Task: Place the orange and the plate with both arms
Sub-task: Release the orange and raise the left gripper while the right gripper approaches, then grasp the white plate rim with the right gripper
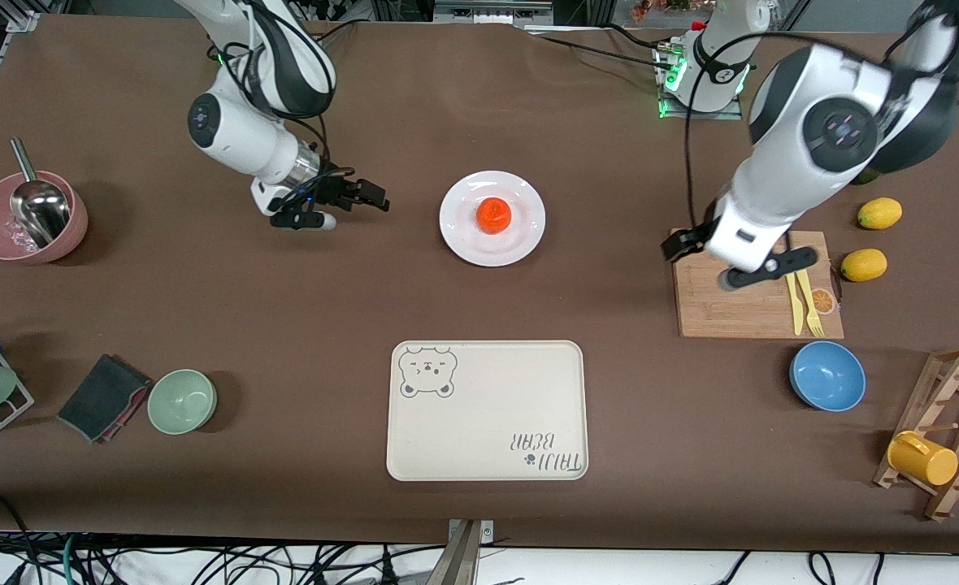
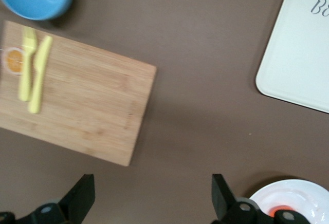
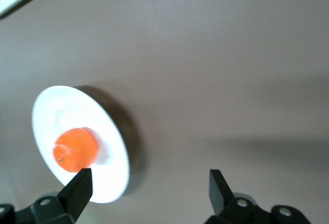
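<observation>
Between both open grippers, the orange [image 1: 494, 215] sits on the plate [image 1: 528, 231].

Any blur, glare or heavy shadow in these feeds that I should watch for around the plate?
Front view: sharp, even light; the plate shows mild sheen, and the orange is crisp. Left wrist view: soft and smeared; the plate's upper part shows, washed out, past a pincer finger. Right wrist view: the plate is overexposed, casting a dark shadow beside it.
</observation>
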`<state>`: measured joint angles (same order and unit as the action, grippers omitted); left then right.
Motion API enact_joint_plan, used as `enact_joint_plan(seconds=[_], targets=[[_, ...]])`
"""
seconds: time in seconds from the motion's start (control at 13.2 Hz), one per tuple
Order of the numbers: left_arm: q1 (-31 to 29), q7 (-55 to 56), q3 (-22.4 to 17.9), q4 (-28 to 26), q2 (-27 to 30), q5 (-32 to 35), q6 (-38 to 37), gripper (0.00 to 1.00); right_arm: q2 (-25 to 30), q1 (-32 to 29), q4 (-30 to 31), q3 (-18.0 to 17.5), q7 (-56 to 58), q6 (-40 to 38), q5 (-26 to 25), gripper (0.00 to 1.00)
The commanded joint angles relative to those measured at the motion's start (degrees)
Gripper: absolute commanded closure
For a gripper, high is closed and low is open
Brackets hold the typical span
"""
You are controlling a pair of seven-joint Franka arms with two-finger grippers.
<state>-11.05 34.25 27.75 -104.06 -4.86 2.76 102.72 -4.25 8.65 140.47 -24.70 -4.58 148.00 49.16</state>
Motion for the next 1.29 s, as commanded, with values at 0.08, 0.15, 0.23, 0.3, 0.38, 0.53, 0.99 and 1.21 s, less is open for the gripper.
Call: enact_joint_plan(seconds=[0.08,0.15,0.23,0.3,0.38,0.53,0.99,1.21], targets=[[-3.61,-8.05,-0.94,9.01,3.46,1.28,-12.60,0.00,-5.05,-0.39,0.16,-6.04,11.13,7.29,15.92,0.00],[-4.50,-9.02,-0.94,11.05,3.19,1.28,-13.76,0.00,-6.63,-0.39,0.16,-7.19,16.74,9.05,21.45,0.00],[-5.72,-11.03,-0.94,11.59,3.19,1.28,-13.86,0.00,-7.86,-0.39,-0.10,-7.55,23.59,9.41,27.42,0.00],[-6.60,-12.79,-0.94,11.68,3.28,1.28,-13.86,0.00,-8.92,-0.39,-0.28,-7.55,31.23,9.24,33.31,0.00],[-7.48,-13.77,-0.94,11.86,3.28,1.28,-13.86,0.00,-10.58,-0.47,-0.54,-7.47,38.87,8.98,39.90,0.00],[-8.28,-15.53,-0.94,13.08,3.28,1.28,-13.86,0.00,-13.05,-0.39,-2.21,-7.47,49.28,8.89,49.07,0.00],[14.37,-17.02,-26.49,13.53,3.63,-0.90,-14.56,0.00,-21.14,1.20,-9.85,-7.47,51.69,9.07,50.07,0.00],[14.30,-20.55,-26.79,13.62,3.72,-1.09,-14.65,0.00,-23.17,1.72,-11.35,-7.47,51.78,9.33,50.07,0.00]])
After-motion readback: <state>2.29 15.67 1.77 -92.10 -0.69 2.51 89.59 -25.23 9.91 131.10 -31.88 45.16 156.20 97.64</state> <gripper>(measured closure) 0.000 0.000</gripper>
